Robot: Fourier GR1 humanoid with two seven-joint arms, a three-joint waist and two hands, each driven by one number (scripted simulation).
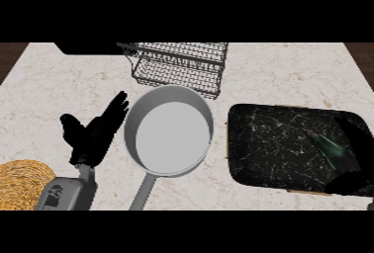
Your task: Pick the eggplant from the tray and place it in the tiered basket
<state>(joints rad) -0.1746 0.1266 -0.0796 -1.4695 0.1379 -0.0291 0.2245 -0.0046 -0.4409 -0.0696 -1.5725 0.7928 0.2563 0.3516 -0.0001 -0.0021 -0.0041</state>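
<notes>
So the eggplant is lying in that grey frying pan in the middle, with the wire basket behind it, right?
Not quite. The eggplant lies on the dark tray to the right of the frying pan, close to the right hand; the pan holds nothing. The wire basket does stand behind the pan, as the head view shows.

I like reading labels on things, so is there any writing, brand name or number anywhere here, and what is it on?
None can be read.
Left forearm: a small dark mark on the grey casing, too blurred to tell if it is lettering.
Pan, tray, tiered basket, eggplant: no text visible.
</notes>
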